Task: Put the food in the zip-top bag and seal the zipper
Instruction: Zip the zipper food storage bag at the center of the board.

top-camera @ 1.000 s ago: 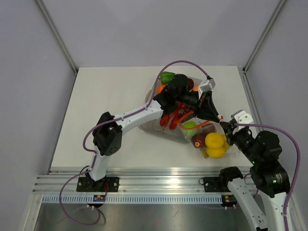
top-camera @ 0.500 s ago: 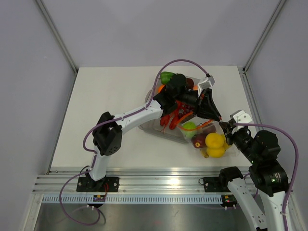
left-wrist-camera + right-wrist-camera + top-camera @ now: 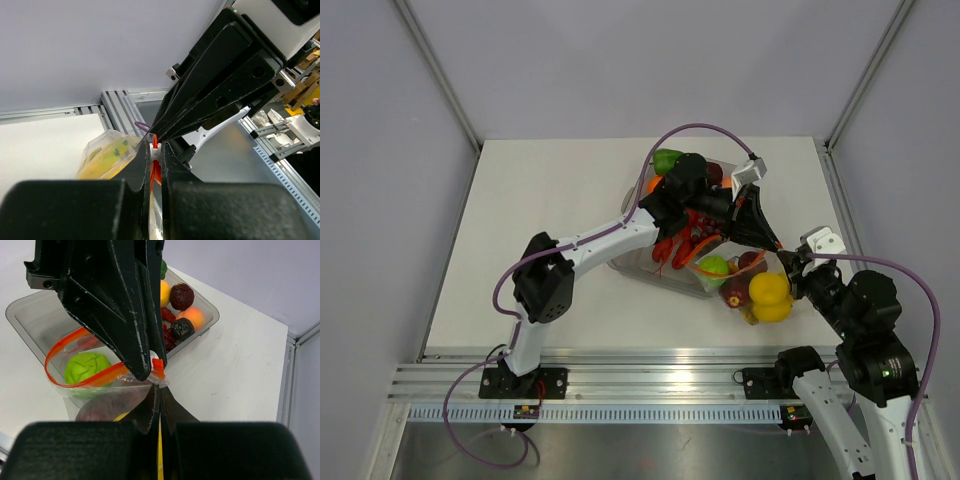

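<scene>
Across the white table (image 3: 540, 200), the left arm (image 3: 600, 240) reaches from its base at the near edge out over a clear rigid tray (image 3: 30, 322) toward the right side. At the tray's near right side sits the zip-top bag (image 3: 752, 283), bulging and lifted at its mouth; whether it leans on the tray's wall I cannot tell. Several pieces of food show through its plastic, among them a yellow fruit (image 3: 770, 295) nearest the right arm, a dark red fruit (image 3: 734, 293) just left of it, and a round green piece (image 3: 87, 367) close to the mouth. More food lies in the tray: a green pepper (image 3: 667, 158) at the far end, a red lobster (image 3: 670, 245) toward the near wall, an orange (image 3: 192, 316) and a dark red knobbly fruit (image 3: 181, 294) close together. The left gripper (image 3: 156, 150) is clenched on the zipper (image 3: 102, 377), the orange-red strip pinched between its 2 fingers right at the white slider (image 3: 156, 360). The right gripper (image 3: 159, 390) meets it tip to tip from the opposite side, clamped tight on the bag's corner just below the slider. From there the zipper curves away in an open loop over the green piece, so that stretch of the mouth gapes.
</scene>
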Available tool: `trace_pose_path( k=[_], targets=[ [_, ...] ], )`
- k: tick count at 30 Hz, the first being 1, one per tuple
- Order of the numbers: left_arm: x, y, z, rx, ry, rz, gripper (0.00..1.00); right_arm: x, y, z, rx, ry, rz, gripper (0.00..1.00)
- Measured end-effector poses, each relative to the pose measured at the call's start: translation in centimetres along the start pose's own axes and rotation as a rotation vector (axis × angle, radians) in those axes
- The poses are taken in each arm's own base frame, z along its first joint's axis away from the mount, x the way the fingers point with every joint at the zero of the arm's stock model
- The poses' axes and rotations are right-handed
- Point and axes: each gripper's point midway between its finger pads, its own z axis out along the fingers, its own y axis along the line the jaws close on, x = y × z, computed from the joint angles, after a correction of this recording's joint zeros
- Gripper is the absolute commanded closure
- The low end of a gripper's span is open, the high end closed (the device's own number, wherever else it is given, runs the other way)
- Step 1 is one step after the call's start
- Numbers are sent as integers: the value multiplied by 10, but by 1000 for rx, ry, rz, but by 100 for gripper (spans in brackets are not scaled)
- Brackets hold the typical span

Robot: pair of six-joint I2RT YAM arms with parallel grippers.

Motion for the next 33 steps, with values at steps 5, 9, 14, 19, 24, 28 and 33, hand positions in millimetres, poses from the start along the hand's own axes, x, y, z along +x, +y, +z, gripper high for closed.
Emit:
trace_pose_path(
  k=[5,9,14,19,24,28,33],
  targets=[
    [1,3,1,-7,-1,-4,100,2,-6,2,36,5,18,100],
    [3,8,1,-22,-5,-5,100,6,-12,4,77,13,42,100],
    [13,21,3,-49,-3,-32,100,14,-20,6,129,43,64,100],
    [17,28,3,-72,-2,-37,100,21,-24,7,161,65,76,100],
    [20,31,2,-86,4,-38,100,22,-26,6,173,69,79,100],
    [20,33,2,-91,6,-41,100,22,-27,5,180,67,78,100],
    [25,38,2,-80,15,-80,100,25,-14,4,104,90,59,98]
  ],
)
